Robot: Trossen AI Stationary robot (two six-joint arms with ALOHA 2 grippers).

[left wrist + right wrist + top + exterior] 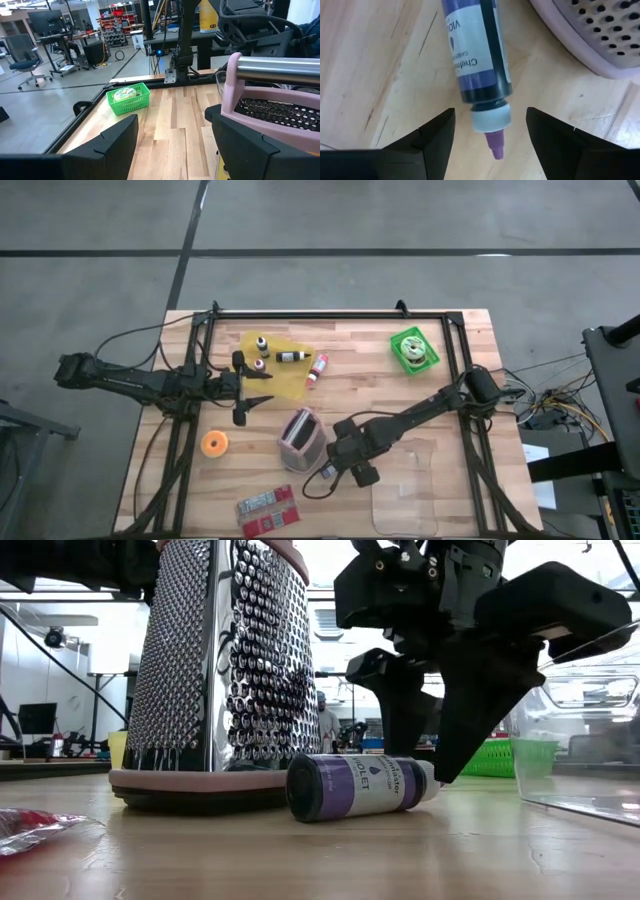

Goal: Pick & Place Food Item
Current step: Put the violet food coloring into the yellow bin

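Observation:
A small violet food-colouring bottle lies on its side on the wooden table, its white cap and purple tip toward my right gripper. It lies just beside the metal grater with the pink base. My right gripper points steeply down over the bottle's cap end, open, one finger on either side of the cap with a gap on both sides. In the high view the gripper is at the near middle of the table. My left gripper waits open at the left, holding nothing.
A green basket stands at the far right. A yellow sheet holds several small bottles at the far middle. An orange roll and red packets lie near left. A clear container is just right of my right gripper.

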